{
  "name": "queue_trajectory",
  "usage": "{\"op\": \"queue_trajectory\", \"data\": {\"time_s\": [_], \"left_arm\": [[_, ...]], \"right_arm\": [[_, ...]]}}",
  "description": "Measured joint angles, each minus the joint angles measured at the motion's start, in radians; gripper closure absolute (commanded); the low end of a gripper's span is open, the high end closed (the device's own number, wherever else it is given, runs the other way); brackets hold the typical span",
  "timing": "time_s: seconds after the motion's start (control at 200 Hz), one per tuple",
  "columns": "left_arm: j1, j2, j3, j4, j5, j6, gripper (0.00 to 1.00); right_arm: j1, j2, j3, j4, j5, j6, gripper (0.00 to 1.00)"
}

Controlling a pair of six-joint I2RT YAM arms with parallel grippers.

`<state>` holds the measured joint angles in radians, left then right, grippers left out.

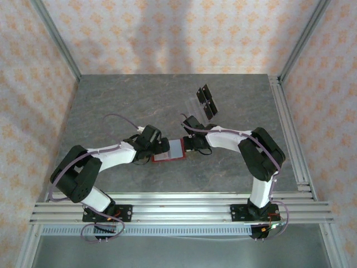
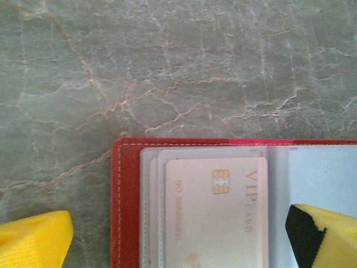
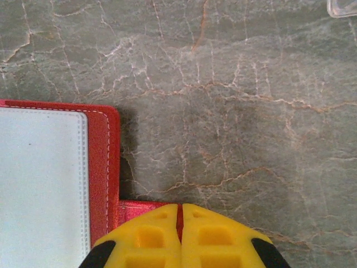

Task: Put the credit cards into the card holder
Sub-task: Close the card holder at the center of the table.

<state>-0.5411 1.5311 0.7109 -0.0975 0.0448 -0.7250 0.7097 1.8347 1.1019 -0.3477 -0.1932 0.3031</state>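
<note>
Right gripper [image 3: 180, 234] is clamped shut on an edge tab of the red card holder [image 3: 103, 167]; left gripper [image 2: 178, 237] is held wide open, empty.

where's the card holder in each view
Top external: card holder at the middle of the table.
Left wrist: bottom right, open, a card in its sleeve.
Right wrist: lower left, red border and pale inside.
Shared landmark: its red border.

Matt stone-look table [image 2: 167, 67], stitched leather-like card holder [image 2: 125, 195] (clear plastic sleeves [image 2: 149, 212]), yellow plastic fingers [image 3: 150, 240]
</note>
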Motion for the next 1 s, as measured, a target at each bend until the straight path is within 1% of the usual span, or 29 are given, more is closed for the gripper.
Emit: {"op": "queue_trajectory", "data": {"time_s": [0.31,0.62,0.861,1.001], "left_arm": [[0.0,0.017,0.0,0.063,0.032,0.0,0.0],[-0.003,0.011,-0.001,0.069,0.036,-0.01,0.0],[-0.04,-0.11,-0.002,0.073,0.035,-0.037,0.0],[-0.085,-0.11,0.027,0.074,0.027,-0.052,0.0]], "right_arm": [[-0.004,-0.001,-0.003,0.006,-0.013,0.003,1.0],[-0.006,-0.001,-0.005,0.008,-0.018,0.01,1.0],[-0.006,-0.001,-0.004,0.014,-0.032,0.01,1.0],[-0.006,-0.001,-0.005,0.018,-0.044,0.011,1.0]]}}
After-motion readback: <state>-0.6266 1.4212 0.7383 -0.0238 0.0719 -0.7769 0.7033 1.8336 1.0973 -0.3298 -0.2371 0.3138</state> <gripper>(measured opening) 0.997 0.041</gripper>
